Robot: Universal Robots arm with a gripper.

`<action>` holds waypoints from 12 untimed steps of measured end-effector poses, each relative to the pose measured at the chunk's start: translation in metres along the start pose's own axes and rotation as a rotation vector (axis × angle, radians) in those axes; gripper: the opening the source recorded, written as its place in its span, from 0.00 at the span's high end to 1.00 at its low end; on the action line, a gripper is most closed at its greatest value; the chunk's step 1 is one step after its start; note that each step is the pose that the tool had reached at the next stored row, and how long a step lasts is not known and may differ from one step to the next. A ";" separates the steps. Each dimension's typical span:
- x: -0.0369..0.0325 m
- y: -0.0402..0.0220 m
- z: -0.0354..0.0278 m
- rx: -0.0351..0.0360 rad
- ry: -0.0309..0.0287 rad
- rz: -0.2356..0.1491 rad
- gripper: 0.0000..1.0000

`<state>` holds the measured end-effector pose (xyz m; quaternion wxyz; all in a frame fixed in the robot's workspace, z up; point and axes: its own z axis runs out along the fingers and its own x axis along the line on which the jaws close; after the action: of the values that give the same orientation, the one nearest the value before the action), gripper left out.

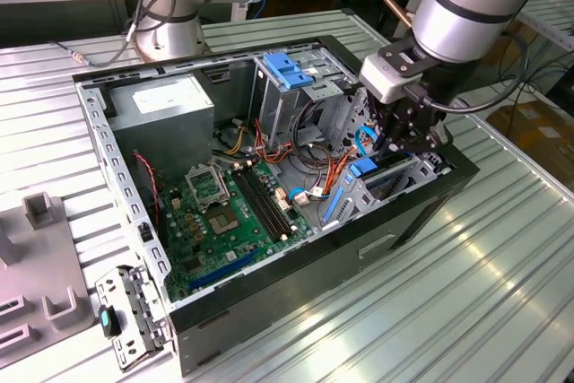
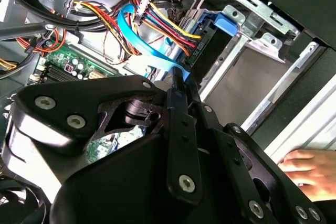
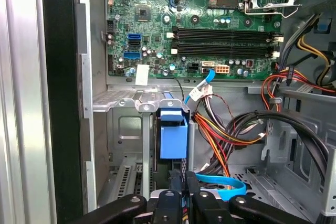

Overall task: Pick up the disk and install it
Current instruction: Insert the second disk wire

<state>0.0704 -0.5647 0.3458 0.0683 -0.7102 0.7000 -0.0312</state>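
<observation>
Open computer case (image 1: 269,302), lying on its side on a ribbed metal surface (image 1: 466,293).

Hand (image 1: 405,143): black, lowered into the drive bay at the case's end toward the exterior view's right. In both wrist views its two fingers (image 3: 178,195) stand close together, pressed edge to edge around a thin dark part at their tips; whether they truly clamp it, I cannot tell.

Disk (image 3: 173,135): seated upright in the grey metal drive cage (image 3: 126,129), its blue rail end and tab facing out, directly in front of the fingertips and just beyond them. In the second wrist view the disk (image 2: 210,38) shows as a dark slab edge with blue framing, held between the cage's silver walls.

Green motherboard (image 1: 224,213): flat on the case floor, beyond the cage.

Cable bundle (image 3: 231,129): red, yellow, black and orange wires beside the disk; a light-blue flat cable (image 3: 223,184) loops near the fingertips.

A person's hand (image 2: 307,169): resting outside the case edge, seen in the second wrist view.
</observation>
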 end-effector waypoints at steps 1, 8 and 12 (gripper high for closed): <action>0.0000 0.0001 0.0004 0.0000 -0.0008 0.000 0.84; 0.0005 0.0007 0.0045 0.0002 -0.0076 0.001 0.84; 0.0015 0.0010 0.0068 0.0000 -0.0082 0.002 0.84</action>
<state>0.0704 -0.5658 0.3389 0.0712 -0.7097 0.7003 -0.0283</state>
